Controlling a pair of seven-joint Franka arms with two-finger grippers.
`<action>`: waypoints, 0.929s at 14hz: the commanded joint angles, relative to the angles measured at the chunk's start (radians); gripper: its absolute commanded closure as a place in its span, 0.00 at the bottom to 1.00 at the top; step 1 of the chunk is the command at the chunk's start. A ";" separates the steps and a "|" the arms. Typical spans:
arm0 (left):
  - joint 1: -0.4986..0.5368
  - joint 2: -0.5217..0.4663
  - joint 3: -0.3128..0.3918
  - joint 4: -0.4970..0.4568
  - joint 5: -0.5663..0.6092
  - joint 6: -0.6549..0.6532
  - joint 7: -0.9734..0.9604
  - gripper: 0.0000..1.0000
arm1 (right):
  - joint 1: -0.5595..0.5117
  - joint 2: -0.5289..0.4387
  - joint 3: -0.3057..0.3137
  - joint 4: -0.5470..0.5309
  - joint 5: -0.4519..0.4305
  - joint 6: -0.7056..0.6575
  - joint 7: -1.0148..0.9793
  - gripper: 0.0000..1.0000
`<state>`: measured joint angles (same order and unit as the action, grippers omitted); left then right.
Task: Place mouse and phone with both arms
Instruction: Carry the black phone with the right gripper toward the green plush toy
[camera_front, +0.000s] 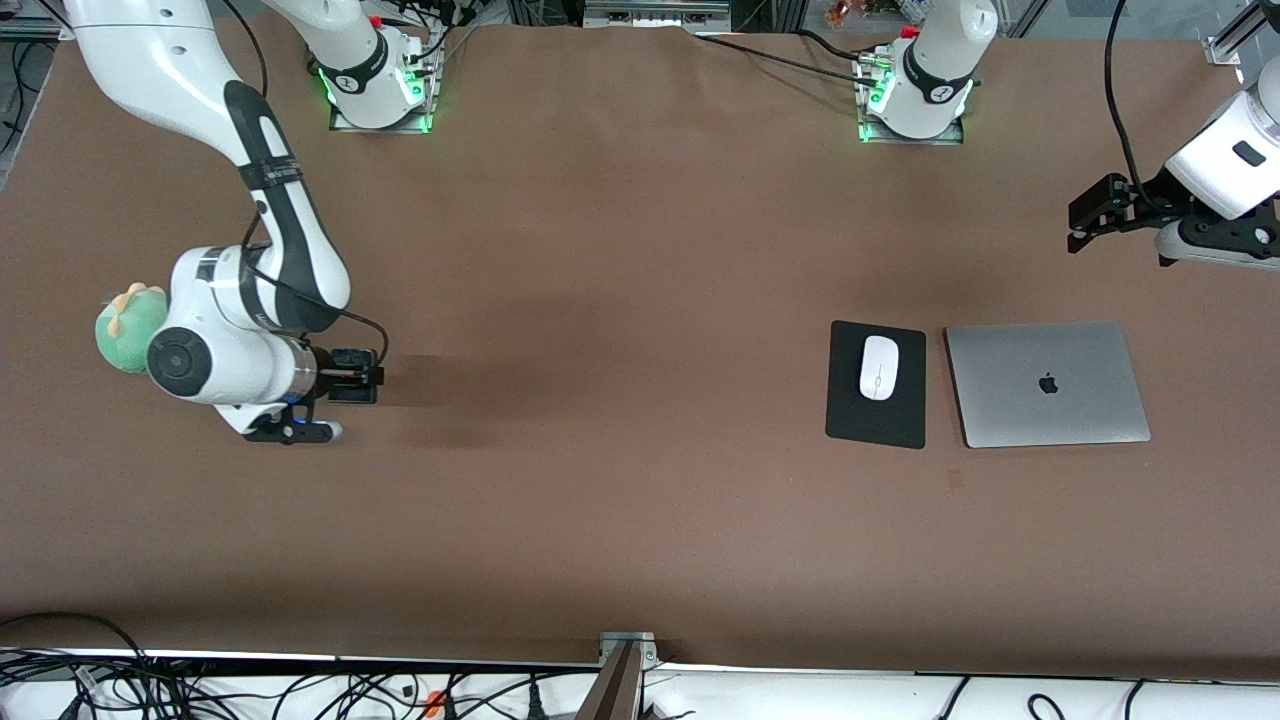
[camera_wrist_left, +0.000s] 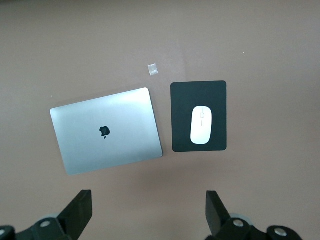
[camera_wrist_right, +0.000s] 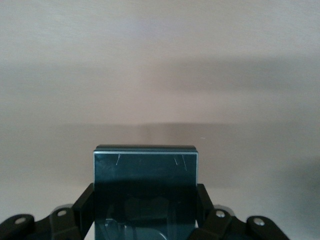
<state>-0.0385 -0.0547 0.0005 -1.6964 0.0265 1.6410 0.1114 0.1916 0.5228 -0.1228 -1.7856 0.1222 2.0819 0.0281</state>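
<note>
Mouse pad (camera_front: 877, 386): flat black rectangle, lowest item in the front view, lying toward the left arm's end of the table, its edge just beside the laptop.

Mouse (camera_front: 878, 367): white oval with a thin grey centre line, resting on the mouse pad, roughly centred. Judged light, rigid and glossy, so likely slippery; best taken across its narrow flanks, near mid-length.

Laptop (camera_front: 1047, 384): silver, lid shut, logo up, beside the mouse pad and closer to the table's end edge.

Phone (camera_wrist_right: 145, 192): black slab, pinched by its long edges between the right gripper's fingers (camera_wrist_right: 84, 205). Judged stiff, smooth-faced and scratch-prone; the edge grip looks sound.

Right gripper (camera_front: 352, 377): low over bare table toward the right arm's end, fingers closed on the phone.

Left gripper (camera_front: 1098, 213): raised near the table's end edge at the left arm's side, fingers spread wide with nothing between them; the arm waits.

Plush toy (camera_front: 128, 325): green and yellow, partly hidden by the right arm, near the table's end edge.

Tape scrap (camera_wrist_left: 153, 69): small pale square on the table, near the laptop's corner.
</note>
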 joint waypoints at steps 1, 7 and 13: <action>-0.009 -0.017 0.009 -0.011 -0.014 -0.023 0.014 0.00 | -0.006 -0.058 -0.053 -0.130 -0.006 0.123 -0.068 0.78; -0.017 -0.013 -0.001 0.007 -0.011 -0.029 0.013 0.00 | -0.009 -0.069 -0.136 -0.291 -0.003 0.369 -0.190 0.79; -0.017 -0.013 -0.001 0.006 -0.011 -0.032 0.014 0.00 | -0.018 -0.104 -0.153 -0.386 -0.001 0.437 -0.226 0.78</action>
<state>-0.0518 -0.0563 -0.0037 -1.6960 0.0265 1.6285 0.1114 0.1816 0.4948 -0.2742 -2.0996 0.1220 2.5045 -0.1703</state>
